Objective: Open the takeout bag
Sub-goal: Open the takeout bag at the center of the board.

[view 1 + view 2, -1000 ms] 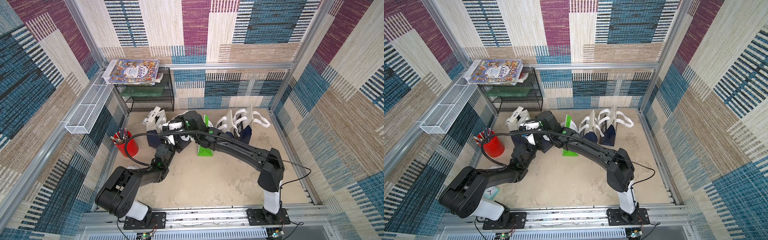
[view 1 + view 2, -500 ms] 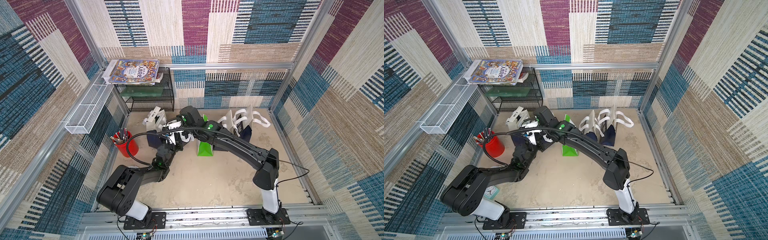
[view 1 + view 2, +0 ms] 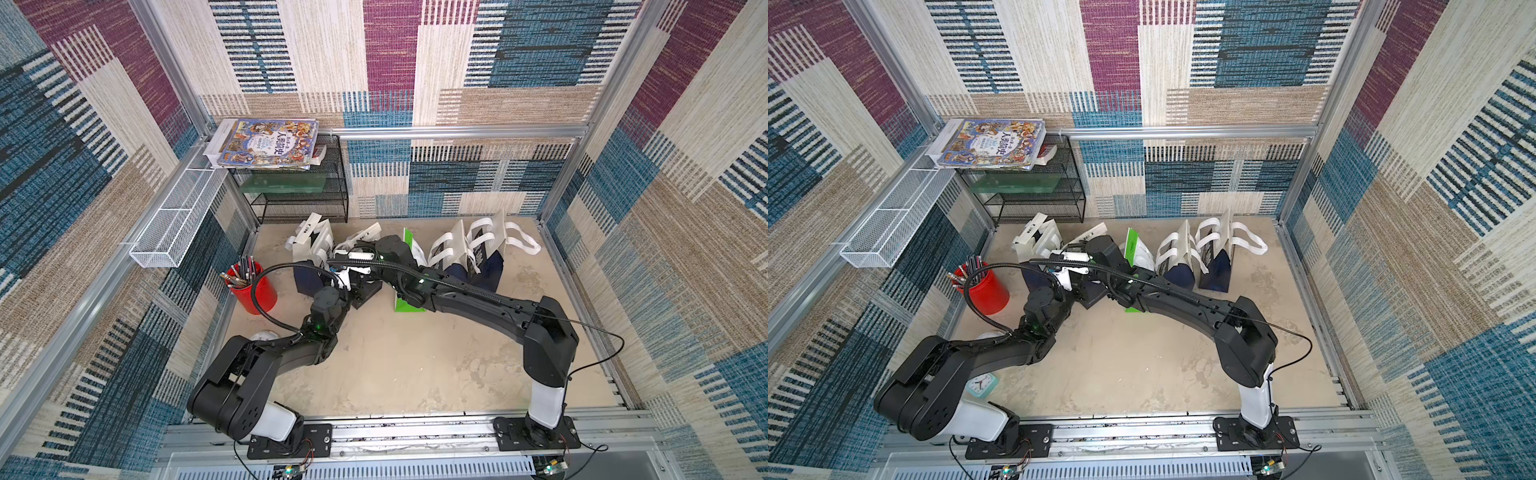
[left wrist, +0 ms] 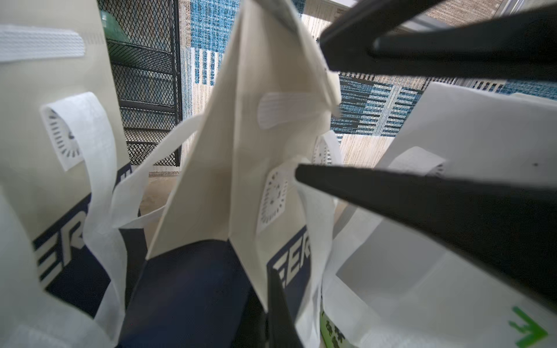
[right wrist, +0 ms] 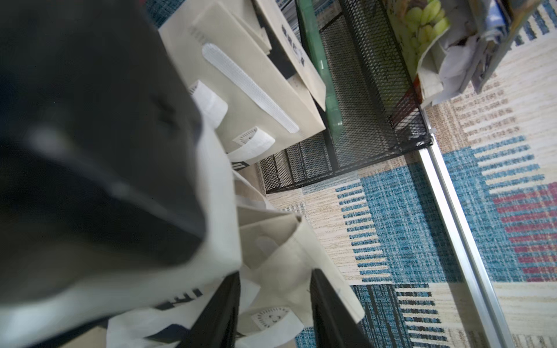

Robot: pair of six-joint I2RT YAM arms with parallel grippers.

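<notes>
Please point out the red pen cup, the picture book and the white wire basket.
red pen cup [image 3: 266,294], in a top view, on its red side wall.
picture book [image 3: 266,143], in a top view, middle of its cover.
white wire basket [image 3: 156,257], in a top view, its near end wall.

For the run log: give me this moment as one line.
left gripper: shut on takeout bag edge | right gripper: open, beside the bag | bag: upright
</notes>
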